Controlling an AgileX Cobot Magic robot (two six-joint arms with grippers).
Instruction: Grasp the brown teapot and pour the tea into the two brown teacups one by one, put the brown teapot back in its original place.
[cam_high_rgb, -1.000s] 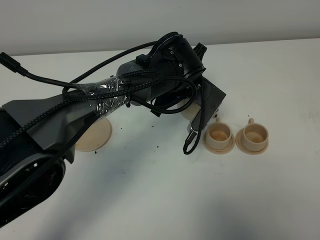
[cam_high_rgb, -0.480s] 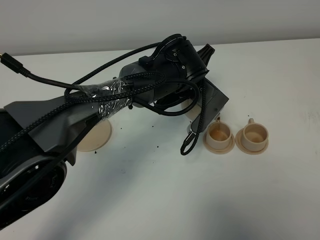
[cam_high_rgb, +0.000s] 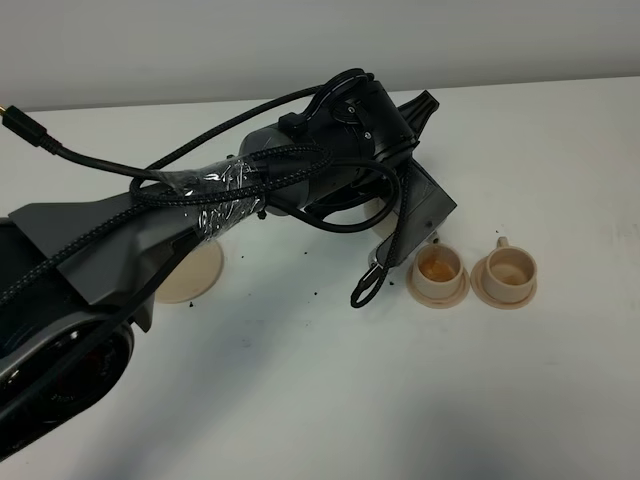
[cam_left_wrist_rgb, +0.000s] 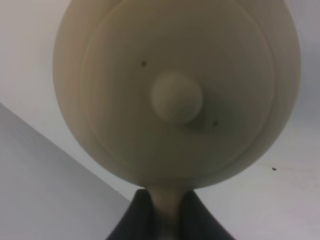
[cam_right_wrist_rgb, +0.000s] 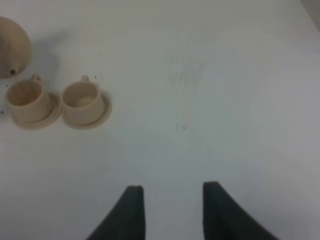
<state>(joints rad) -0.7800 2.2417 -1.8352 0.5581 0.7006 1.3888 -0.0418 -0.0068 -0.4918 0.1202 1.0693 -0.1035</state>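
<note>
left wrist view is filled by the brown teapot (cam_left_wrist_rgb: 177, 95), lid knob facing the lens. the left gripper (cam_left_wrist_rgb: 167, 212) has its two dark fingers pinched tight on the pot's loop handle. from the exterior high camera the pot is mostly hidden under the left arm (cam_high_rgb: 230, 190). it is held aloft just beside the first teacup (cam_high_rgb: 437, 268), on the side away from the second teacup (cam_high_rgb: 509, 268). the right wrist view puts its spout right by the first teacup's rim. that cup has amber tea in it, so i judge the first pour to be under way or nearly finished. the second teacup, close against the first teacup, looks pale and dry inside, so its pour is not yet done. the tan dish (cam_high_rgb: 190, 272) sits bare, well apart from the first teacup, ready for the pot's return. the right gripper (cam_right_wrist_rgb: 172, 210) hangs spread wide with nothing between its fingers, well apart from the first teacup.
</note>
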